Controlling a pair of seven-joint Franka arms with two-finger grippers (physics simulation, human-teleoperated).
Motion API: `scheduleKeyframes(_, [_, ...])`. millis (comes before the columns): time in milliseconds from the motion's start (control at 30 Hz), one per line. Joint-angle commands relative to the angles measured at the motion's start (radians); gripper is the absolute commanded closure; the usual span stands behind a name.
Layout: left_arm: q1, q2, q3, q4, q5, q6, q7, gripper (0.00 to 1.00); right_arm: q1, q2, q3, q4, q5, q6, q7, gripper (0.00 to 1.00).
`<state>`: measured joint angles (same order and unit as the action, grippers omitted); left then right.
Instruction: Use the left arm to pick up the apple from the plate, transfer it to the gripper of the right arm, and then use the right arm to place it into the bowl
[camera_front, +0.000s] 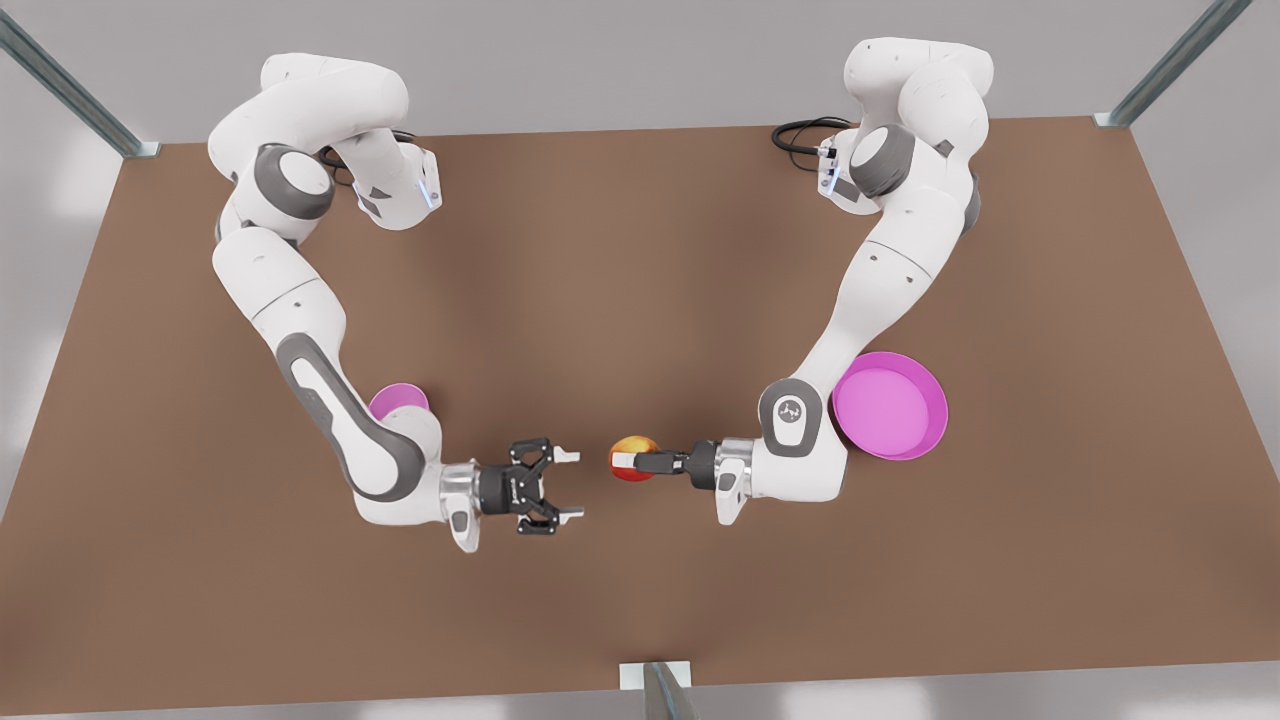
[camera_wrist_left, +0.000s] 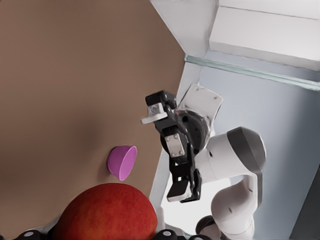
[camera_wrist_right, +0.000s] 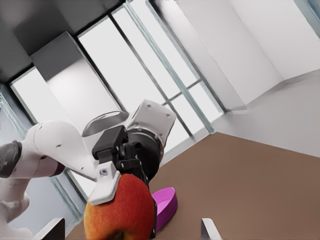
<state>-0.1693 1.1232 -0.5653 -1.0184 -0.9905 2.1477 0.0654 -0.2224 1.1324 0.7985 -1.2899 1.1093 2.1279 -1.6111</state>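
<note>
The apple, red with yellow patches, hangs above the brown table near its front middle, with my slim left gripper shut on it. That arm reaches in from the front view's right. In the left wrist view the apple sits close up. My broad right gripper is open, facing the apple with a small gap between them. The right wrist view has the apple just ahead in the left gripper. The pink plate lies bare behind the left arm. The small pink bowl peeks out behind the right arm's forearm.
The brown table has open surface in its middle and back. Metal frame posts stand at the far corners and one at the front edge. The bowl and the open right gripper also appear in the left wrist view.
</note>
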Motion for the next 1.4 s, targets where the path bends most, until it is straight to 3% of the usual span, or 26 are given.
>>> scheduleKeyframes(0, [-0.003,-0.002,-0.001,0.001,-0.019,0.001,0.057,0.28,-0.002,-0.003,0.002,-0.011,0.035,0.001,-0.386,0.0])
scheduleKeyframes(1367, [-0.019,0.001,-0.001,0.003,-0.02,0.064,0.05,0.27,0.144,0.003,0.016,-0.014,0.109,0.182,-0.469,0.0])
